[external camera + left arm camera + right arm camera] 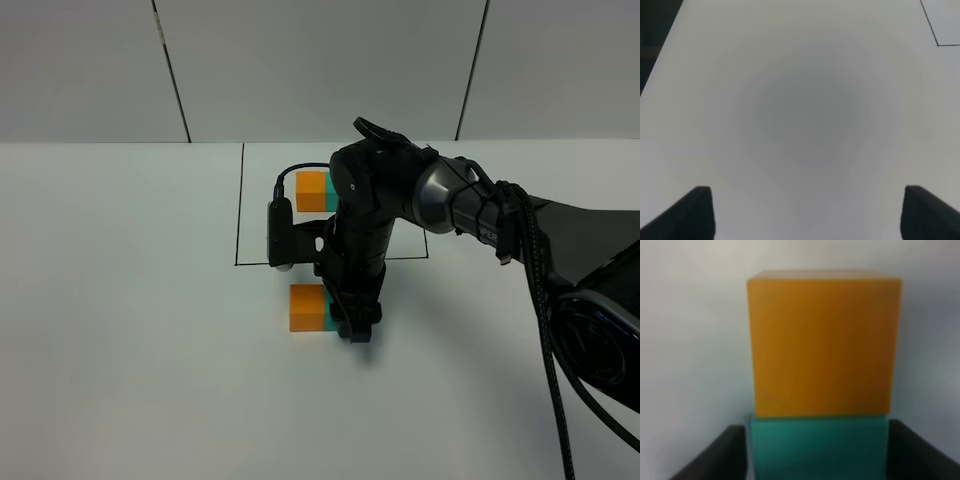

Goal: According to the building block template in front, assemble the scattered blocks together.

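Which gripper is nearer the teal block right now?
Right. The right gripper is shut on the teal block; the left gripper hangs open over the table, with no block in its view.

White table (120, 350) is carrying a black-lined rectangle (240, 210) w/ an orange-teal pair (318, 190) inside; outside it, orange cube (305, 307) & teal cube (328, 300) are sitting side by side, touching.

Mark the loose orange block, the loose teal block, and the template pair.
orange block (306, 312): exterior high view, front face.
teal block (817, 447): right wrist view, centre of visible face.
template pair (316, 191): exterior high view, orange half.
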Action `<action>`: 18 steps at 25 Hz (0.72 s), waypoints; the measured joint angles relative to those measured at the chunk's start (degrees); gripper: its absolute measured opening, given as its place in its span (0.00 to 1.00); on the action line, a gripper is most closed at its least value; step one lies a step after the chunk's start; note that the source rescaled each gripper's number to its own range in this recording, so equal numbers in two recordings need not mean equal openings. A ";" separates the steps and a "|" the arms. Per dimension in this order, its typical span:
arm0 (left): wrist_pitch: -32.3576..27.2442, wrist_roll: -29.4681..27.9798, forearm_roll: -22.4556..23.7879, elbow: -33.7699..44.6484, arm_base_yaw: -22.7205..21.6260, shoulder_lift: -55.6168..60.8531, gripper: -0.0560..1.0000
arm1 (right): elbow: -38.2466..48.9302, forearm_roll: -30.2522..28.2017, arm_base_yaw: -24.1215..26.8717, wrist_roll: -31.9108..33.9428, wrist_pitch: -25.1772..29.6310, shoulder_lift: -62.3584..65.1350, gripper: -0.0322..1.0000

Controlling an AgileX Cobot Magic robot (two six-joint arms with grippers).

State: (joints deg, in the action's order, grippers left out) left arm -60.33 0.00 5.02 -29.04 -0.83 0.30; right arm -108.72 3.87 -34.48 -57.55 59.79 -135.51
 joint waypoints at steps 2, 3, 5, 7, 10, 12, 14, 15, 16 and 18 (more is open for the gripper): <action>0.05 0.00 0.00 0.00 0.00 0.00 0.71 | 0.00 -0.51 0.00 0.85 -0.15 0.00 0.74; 0.05 0.00 0.00 0.00 0.00 0.00 0.71 | 0.00 -1.23 0.00 1.69 -0.44 0.00 0.79; 0.10 0.00 0.00 0.00 0.00 0.00 0.71 | 0.00 -2.80 0.00 4.48 -0.70 0.00 0.88; 0.10 0.00 0.00 0.00 0.00 0.00 0.71 | 0.00 -4.65 0.00 7.77 -0.87 0.45 0.92; 0.10 0.00 0.00 0.00 0.00 0.00 0.71 | 0.00 -6.87 0.00 12.37 -0.84 2.22 0.94; 0.10 0.00 0.00 0.00 0.00 0.00 0.71 | 0.00 -7.13 0.00 15.24 -0.61 3.91 0.94; 0.15 0.00 0.00 0.00 0.00 0.00 0.71 | 0.00 -7.13 0.00 17.95 0.46 5.60 0.94; 0.15 0.00 0.00 0.00 0.00 0.00 0.71 | 0.00 -7.13 0.00 19.58 1.16 6.55 0.94; 0.15 0.00 0.00 0.00 0.00 0.00 0.71 | 0.00 -7.13 0.00 21.45 1.87 7.45 0.94; 0.15 0.00 0.00 0.00 0.00 0.00 0.71 | 0.00 -7.13 0.11 24.38 3.20 8.72 0.94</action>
State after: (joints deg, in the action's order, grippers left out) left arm -60.18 0.00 5.02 -29.04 -0.83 0.30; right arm -108.72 -3.26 -34.37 -33.17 62.99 -126.79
